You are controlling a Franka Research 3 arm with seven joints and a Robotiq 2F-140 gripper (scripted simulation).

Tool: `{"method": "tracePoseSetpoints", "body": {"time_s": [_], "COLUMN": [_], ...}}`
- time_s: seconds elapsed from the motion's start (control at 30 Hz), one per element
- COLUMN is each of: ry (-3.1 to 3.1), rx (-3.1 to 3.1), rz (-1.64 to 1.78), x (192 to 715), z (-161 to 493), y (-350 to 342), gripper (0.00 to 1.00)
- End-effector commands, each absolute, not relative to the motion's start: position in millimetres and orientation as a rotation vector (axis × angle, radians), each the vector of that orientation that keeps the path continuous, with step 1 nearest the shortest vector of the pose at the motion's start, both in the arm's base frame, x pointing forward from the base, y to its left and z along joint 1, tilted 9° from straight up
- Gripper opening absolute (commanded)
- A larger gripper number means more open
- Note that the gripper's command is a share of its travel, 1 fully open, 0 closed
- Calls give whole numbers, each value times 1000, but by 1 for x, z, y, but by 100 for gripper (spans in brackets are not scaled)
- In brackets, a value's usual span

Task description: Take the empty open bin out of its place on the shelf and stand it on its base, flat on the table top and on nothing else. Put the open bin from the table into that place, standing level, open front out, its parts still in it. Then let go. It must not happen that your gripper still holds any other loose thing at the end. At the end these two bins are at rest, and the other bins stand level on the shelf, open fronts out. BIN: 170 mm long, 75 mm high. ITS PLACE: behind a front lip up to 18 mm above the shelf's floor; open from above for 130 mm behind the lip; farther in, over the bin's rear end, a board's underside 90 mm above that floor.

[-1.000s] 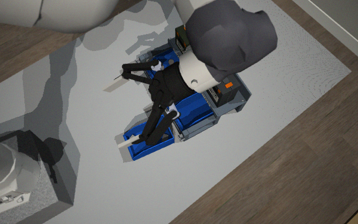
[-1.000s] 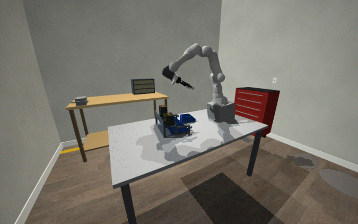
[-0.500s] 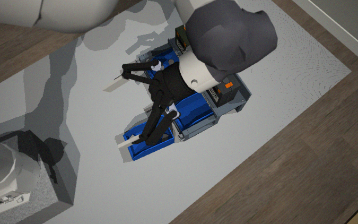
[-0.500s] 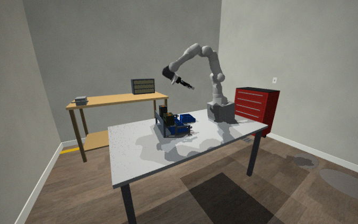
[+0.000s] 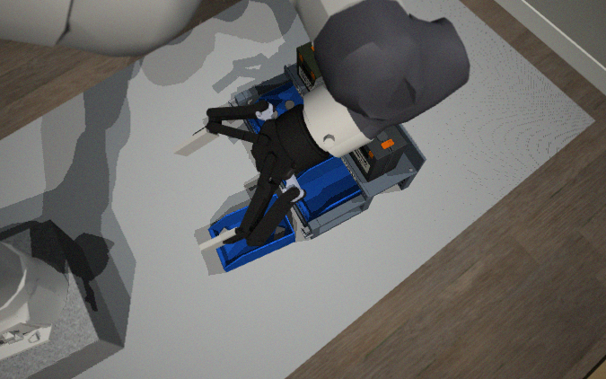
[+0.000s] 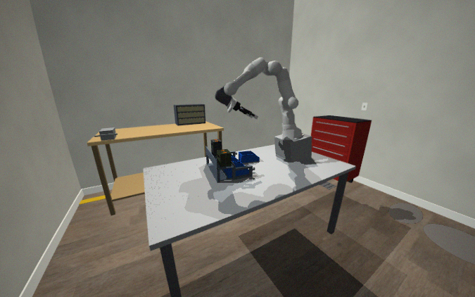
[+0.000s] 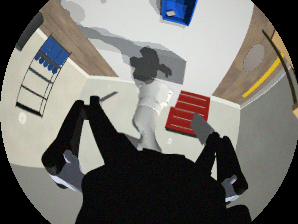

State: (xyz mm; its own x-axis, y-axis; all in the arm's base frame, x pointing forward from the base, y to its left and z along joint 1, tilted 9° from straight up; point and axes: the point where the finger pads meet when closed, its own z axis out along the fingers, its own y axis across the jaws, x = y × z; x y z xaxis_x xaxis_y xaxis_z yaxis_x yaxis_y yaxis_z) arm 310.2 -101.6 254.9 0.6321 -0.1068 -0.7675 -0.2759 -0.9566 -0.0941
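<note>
Blue shelf bin (image 5: 326,186) is awaiting removal; your gripper (image 6: 248,112) is hovering high, spread wide, empty—descend next.

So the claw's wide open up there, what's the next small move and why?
Probably lower the empty, open claw toward the grey shelf unit. It hangs high above the white table top, and every blue open bin sits untouched, so the shelf's empty bin still needs lifting out.
</note>
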Motion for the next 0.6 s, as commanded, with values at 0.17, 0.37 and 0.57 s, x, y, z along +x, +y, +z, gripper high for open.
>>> {"method": "tracePoseSetpoints", "body": {"time_s": [0.17, 0.37, 0.57], "ry": [383, 497, 608], "rx": [-2629, -2587, -2543], "rz": [1221, 1212, 1197], "x": [313, 318, 323], "z": [255, 255, 254], "y": [-100, -98, -95], "gripper": [100, 100, 100]}}
